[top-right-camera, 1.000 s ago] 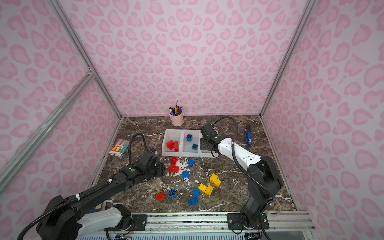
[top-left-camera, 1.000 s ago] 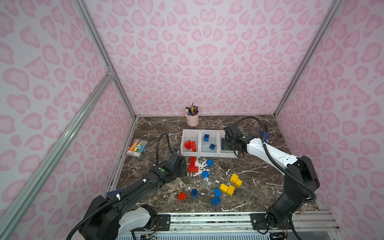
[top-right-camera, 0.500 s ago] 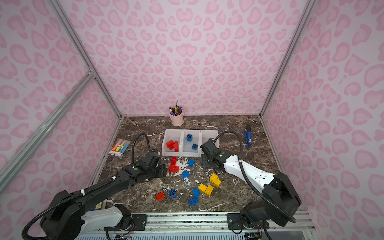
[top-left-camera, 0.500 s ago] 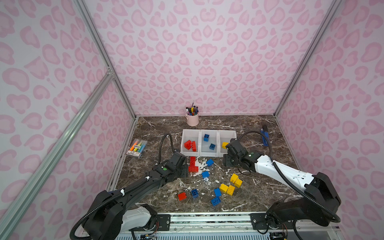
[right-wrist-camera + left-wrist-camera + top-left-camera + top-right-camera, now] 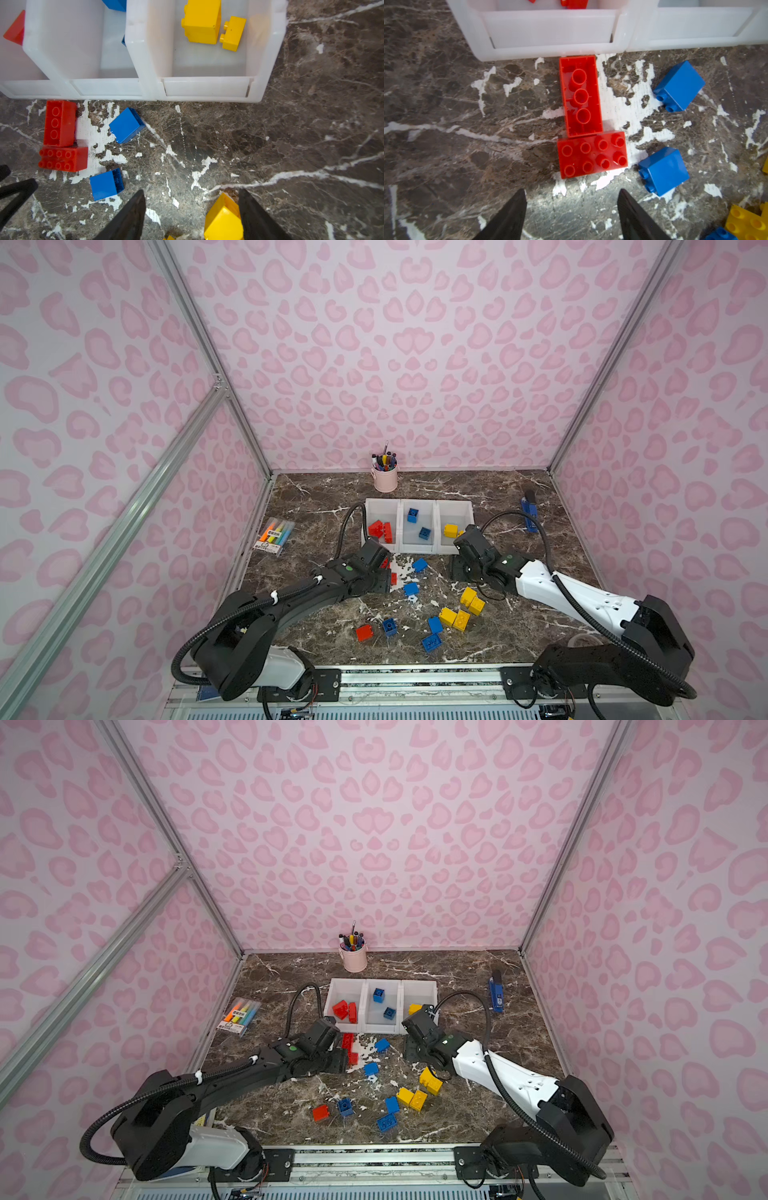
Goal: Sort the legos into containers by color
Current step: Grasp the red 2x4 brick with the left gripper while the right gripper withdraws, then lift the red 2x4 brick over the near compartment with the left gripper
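The marble table (image 5: 478, 493) carries 3 joined white containers (image 5: 417, 548) at its far middle. My right gripper (image 5: 191, 191), over the right container 1 second ago, has drawn back low over the table. Its jaws stand apart, with 1 yellow brick (image 5: 224, 218) on the table below them, not clamped. That container holds 2 yellow legos (image 5: 202, 22), so a drop looks done and the next pick begun. My left gripper (image 5: 571, 191), empty, has widened slightly before 2 red oblong bricks (image 5: 591, 154), 1 butting the left container's lip. Count in the containers: 2 red, 2 blue, 2 yellow. Count on the table: 3 red, 5 blue, about 4 yellow.
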{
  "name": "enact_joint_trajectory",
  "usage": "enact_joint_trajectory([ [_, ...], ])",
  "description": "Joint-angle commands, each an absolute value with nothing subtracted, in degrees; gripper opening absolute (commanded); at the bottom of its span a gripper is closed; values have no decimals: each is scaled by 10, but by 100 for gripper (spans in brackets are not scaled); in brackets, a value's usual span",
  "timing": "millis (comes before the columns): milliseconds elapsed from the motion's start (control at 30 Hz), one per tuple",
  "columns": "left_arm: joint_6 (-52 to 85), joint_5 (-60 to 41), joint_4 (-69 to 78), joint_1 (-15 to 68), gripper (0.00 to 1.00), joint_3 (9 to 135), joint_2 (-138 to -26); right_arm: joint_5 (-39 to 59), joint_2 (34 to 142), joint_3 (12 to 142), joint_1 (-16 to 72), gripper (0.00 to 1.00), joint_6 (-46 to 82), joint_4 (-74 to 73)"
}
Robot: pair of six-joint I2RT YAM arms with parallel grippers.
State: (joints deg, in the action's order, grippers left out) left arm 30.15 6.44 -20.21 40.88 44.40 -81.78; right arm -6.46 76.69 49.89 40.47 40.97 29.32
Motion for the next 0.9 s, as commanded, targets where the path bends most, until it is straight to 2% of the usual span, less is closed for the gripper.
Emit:
enact_joint_trajectory([
  [0, 295, 72, -190, 419, 76, 465, -842, -75, 771, 500, 408, 71, 415, 289],
  [167, 297, 81, -198, 427, 79, 497, -894, -73, 771, 494, 410, 71, 419, 285],
  [567, 304, 112, -221, 431, 78, 541, -967, -73, 771, 484, 410, 71, 423, 280],
  [867, 303, 116, -221, 434, 59, 539, -972, -72, 772, 483, 411, 71, 423, 279],
])
